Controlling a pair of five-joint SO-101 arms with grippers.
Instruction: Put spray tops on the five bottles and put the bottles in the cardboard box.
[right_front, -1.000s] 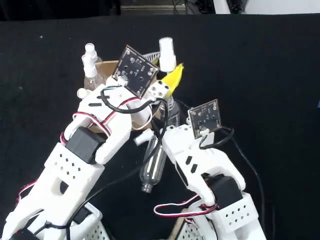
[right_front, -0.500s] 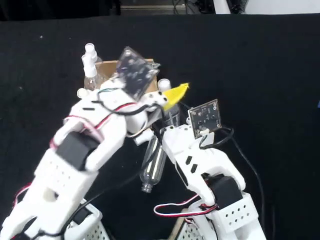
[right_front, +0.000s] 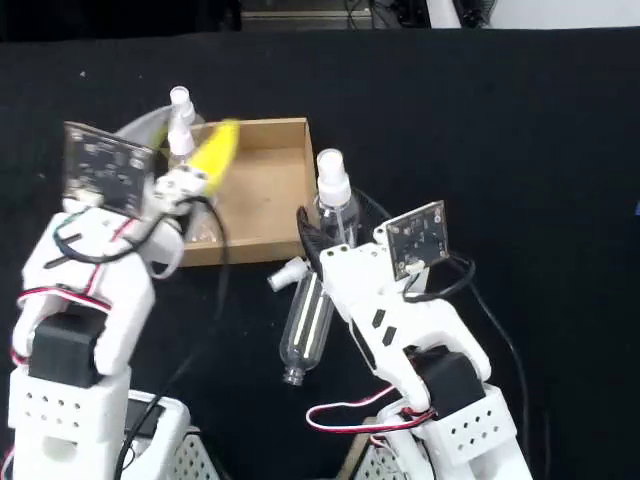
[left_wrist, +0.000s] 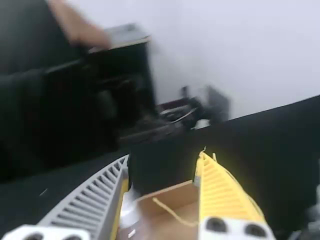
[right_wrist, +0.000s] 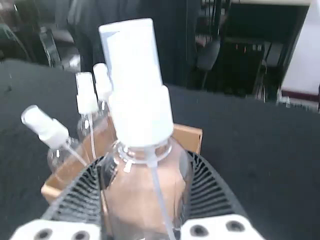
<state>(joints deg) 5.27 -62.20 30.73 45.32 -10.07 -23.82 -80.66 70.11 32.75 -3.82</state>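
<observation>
Cardboard box (right_front: 265, 195) sits far-centre on the black table (right_front: 520, 150) in the high view. The left gripper (right_front: 190, 128) hangs spread open over its far left corner, partly covering the bottles (right_front: 182, 138) standing there. The right gripper (right_front: 330, 222) clasps an upright capped bottle (right_front: 335, 205) just right of the box. An uncapped bottle (right_front: 305, 320) lies nearer.

Left wrist view, blurred: fingers (left_wrist: 220, 195) apart above the box.

Right wrist view: the clasped bottle hides part of the box, where three capped ones stand.
</observation>
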